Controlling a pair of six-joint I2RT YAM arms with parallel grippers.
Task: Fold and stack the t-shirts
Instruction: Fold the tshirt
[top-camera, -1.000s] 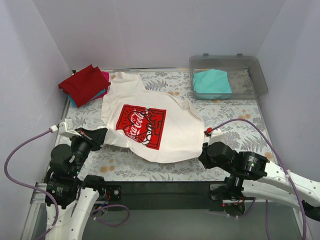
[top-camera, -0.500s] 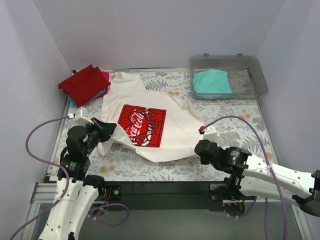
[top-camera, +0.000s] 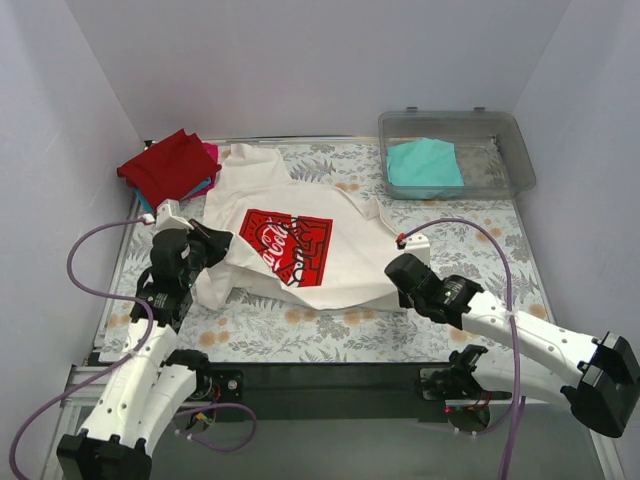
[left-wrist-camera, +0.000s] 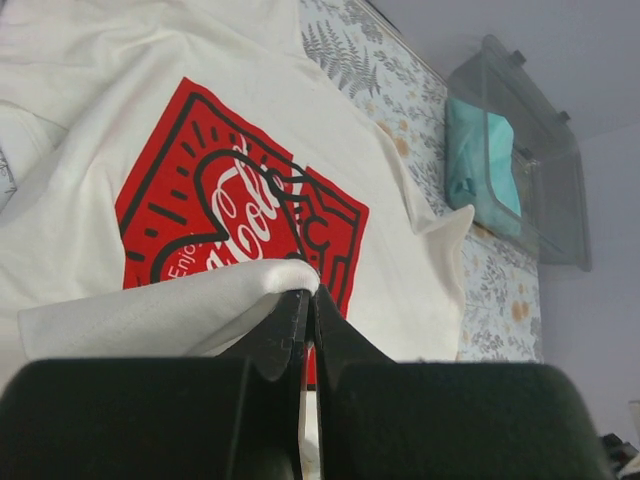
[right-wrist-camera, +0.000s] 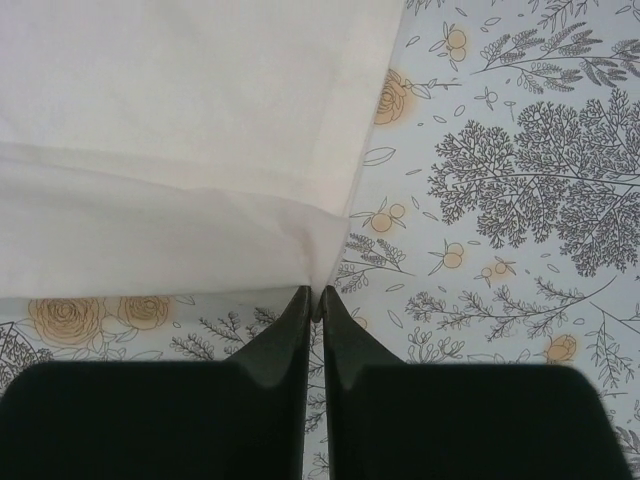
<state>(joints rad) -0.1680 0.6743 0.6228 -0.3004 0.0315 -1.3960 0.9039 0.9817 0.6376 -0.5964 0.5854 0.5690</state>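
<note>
The white t-shirt (top-camera: 352, 268) with a red Coca-Cola print (top-camera: 286, 246) lies spread on the floral table, its near hem lifted and rolled toward the far side. My left gripper (top-camera: 222, 241) is shut on the hem's left corner; in the left wrist view a fold of white cloth (left-wrist-camera: 150, 310) curls over the closed tips (left-wrist-camera: 308, 294), above the print (left-wrist-camera: 230, 205). My right gripper (top-camera: 397, 268) is shut on the hem's right corner, and the right wrist view shows the cloth (right-wrist-camera: 180, 120) pinched at the tips (right-wrist-camera: 315, 292). A folded red tee (top-camera: 167, 167) tops a stack at the far left, with pink (top-camera: 211, 152) and blue (top-camera: 146, 205) edges showing.
A clear plastic bin (top-camera: 520, 155) at the far right holds a folded teal tee (top-camera: 425, 166); the left wrist view shows both the bin (left-wrist-camera: 548, 175) and the teal tee (left-wrist-camera: 470, 160). Purple cables loop beside both arms. White walls enclose the table on three sides.
Both grippers have moved away from the near edge toward the far side, carrying the white shirt's hem with them. The hem now lies closer to the print.
</note>
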